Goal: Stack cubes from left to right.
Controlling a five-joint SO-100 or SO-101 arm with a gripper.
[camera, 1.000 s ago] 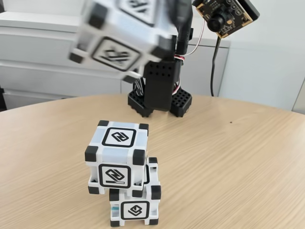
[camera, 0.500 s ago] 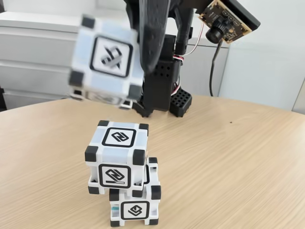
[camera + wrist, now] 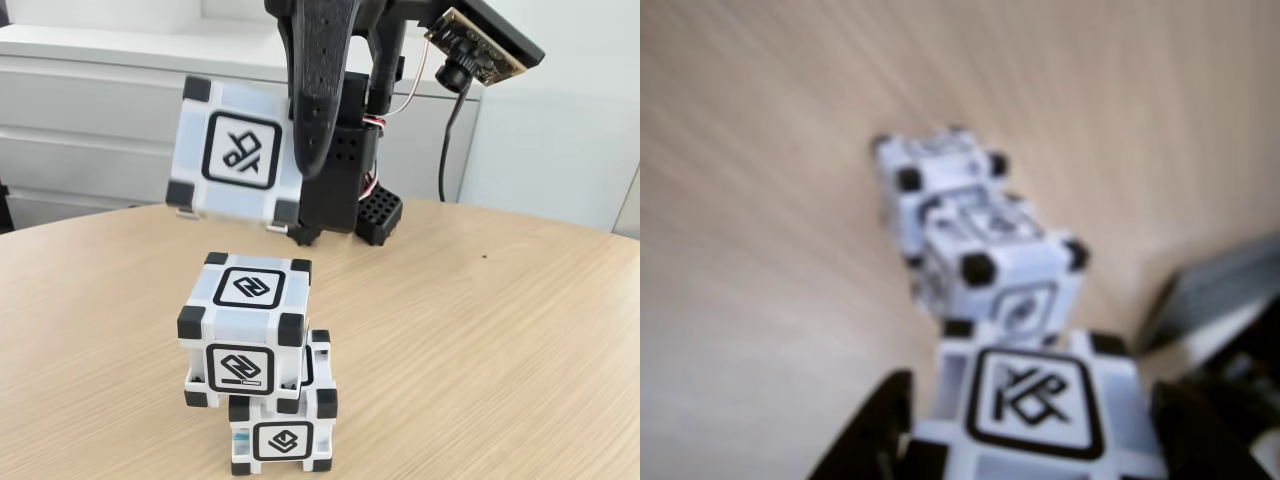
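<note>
Black plastic end effector [image 3: 300,130] is clamped on one white plastic cube with black corner blocks and a black-framed glyph on its face [image 3: 235,150]; we see one long dark finger [image 3: 318,90] pressed against the cube's right side in the fixed view. We note the held cube hangs clear of everything beneath it, tilted slightly, its glyph face turned toward the fixed camera. In the wrist view the same held cube [image 3: 1035,400] sits at the bottom edge, with dark finger parts on either side of it [image 3: 875,435].

Below it we record two more cubes of the same kind on the light wooden tabletop [image 3: 500,340]. The upper stacked cube [image 3: 245,325] rests on the lower stacked cube [image 3: 285,425], shifted toward the left in the fixed view so that it overhangs, and twisted a little relative to the one beneath. The held cube is above this pair and apart from it, slightly left of the upper cube's centre in the fixed view. In the blurred wrist view the pair [image 3: 980,240] lies just beyond the held cube.

Behind, the arm's black base [image 3: 340,205] stands on the tabletop. A small bare circuit-board camera [image 3: 480,45] sits at upper right on the arm, and white cabinet drawers [image 3: 90,110] run along the back.
</note>
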